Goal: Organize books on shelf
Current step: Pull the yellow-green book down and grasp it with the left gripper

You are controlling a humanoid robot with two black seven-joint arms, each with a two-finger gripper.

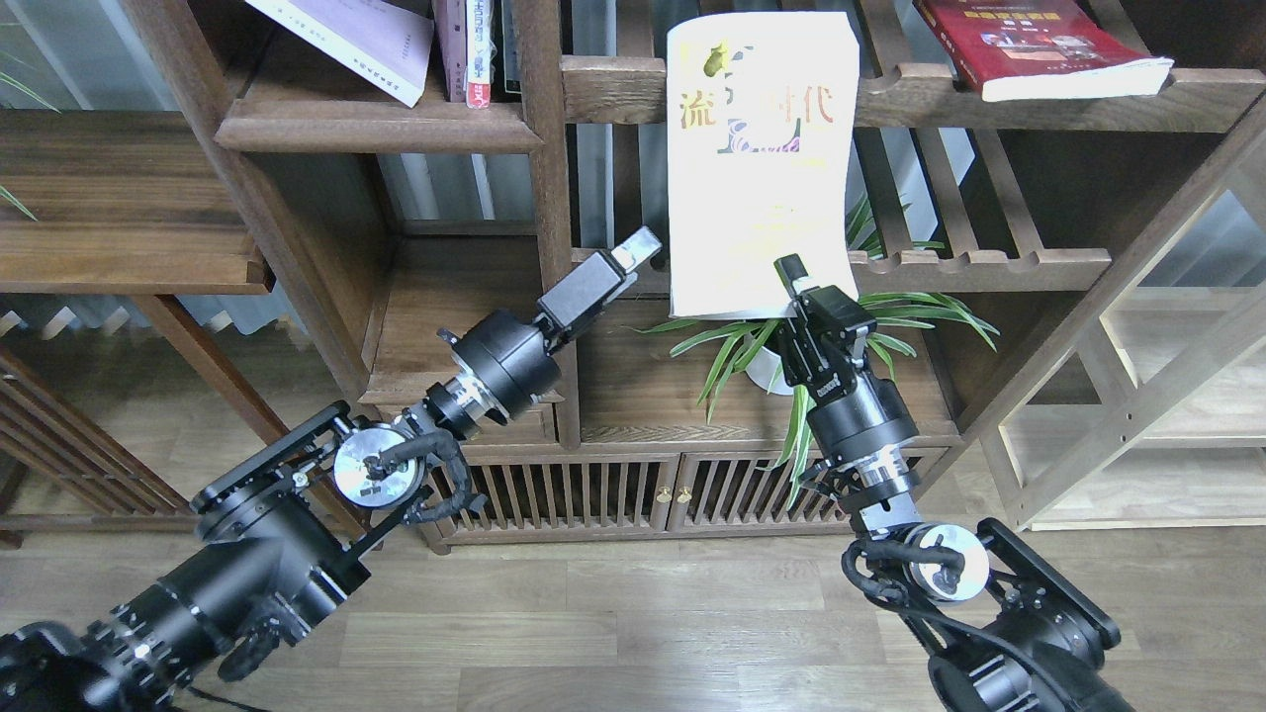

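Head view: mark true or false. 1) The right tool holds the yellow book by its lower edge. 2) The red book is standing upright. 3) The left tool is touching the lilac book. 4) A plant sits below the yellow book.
1) True: the right tool grips the yellow book at its bottom edge.
2) False: the red book lies flat on a slatted shelf.
3) False: the left tool is well below the lilac book, near the yellow book's lower left corner.
4) True: the plant.

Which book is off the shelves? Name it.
The yellow-green book, held upright at its bottom edge by the right claw. The lilac book and red book both rest on shelves.
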